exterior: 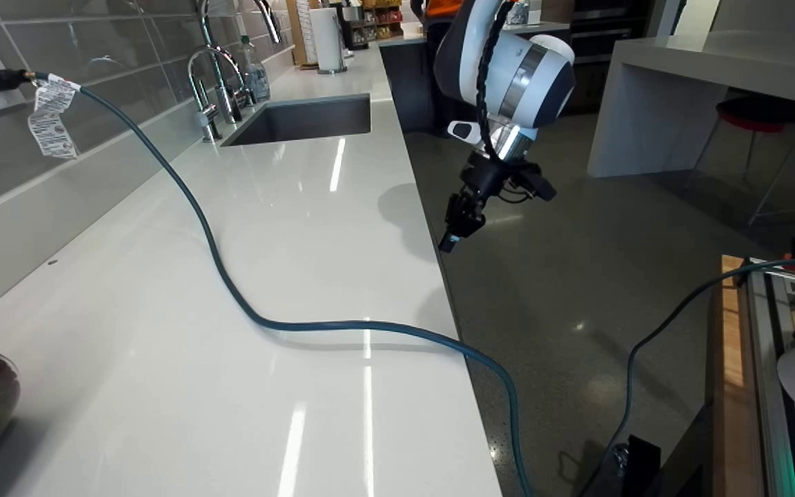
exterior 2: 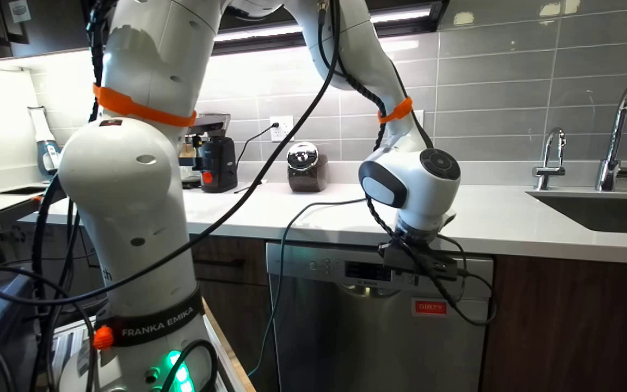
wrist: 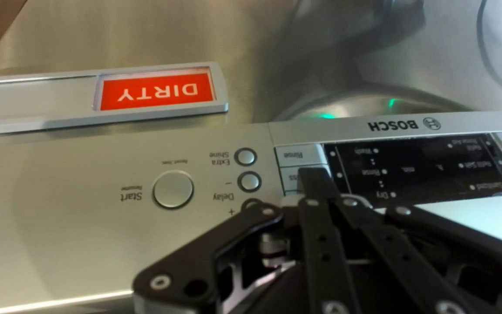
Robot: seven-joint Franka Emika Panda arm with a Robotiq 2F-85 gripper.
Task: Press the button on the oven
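Your task sentence says oven, but what stands before you is a brushed-steel dishwasher [exterior 2: 368, 337] lettered BOSCH, so take your target to be on its long silver control panel [wrist: 81, 183]; my guess is the large round silver Start button [wrist: 173, 189], uncovered in the wrist view and well to the left of the black two-fingered gripper [wrist: 315, 174]. Its fingers are together, with nothing seen between them, and their tip overlaps, in that view, the column of rectangular silver keys [wrist: 302, 155] beside the dark glossy display [wrist: 429, 170]. Whether it touches the panel, you cannot tell from here. Push straight in from this pose and you would likely hit one of those keys, selecting a programme rather than starting one. Slide across in contact and you could trip the small round silver Delay button [wrist: 249, 181] that lies between, so have clearance first. Lettering stands upside down in the wrist view, which invites steering the wrong way. Pressing off-centre or too hard could make the tip skid or mark the metal. Lifting carelessly risks knocking the white countertop [exterior: 342, 269] just above the panel, and the black cable [exterior 2: 440, 287] dangling in a loop might snag.
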